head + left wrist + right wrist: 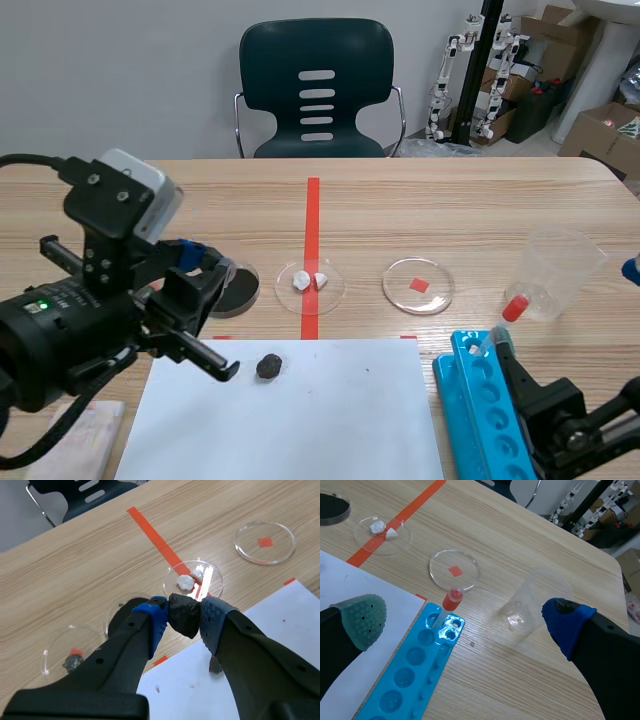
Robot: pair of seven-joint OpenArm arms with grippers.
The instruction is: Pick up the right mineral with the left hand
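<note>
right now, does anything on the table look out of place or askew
The red-capped tube leans out from the end of the blue rack, tilted rather than standing upright. A few dark specks dot the white paper. Nothing else stands out.

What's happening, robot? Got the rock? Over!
Left gripper shut on dark mineral. Right gripper open above blue rack. Second dark mineral lies on white paper. Nothing blocking.
</note>
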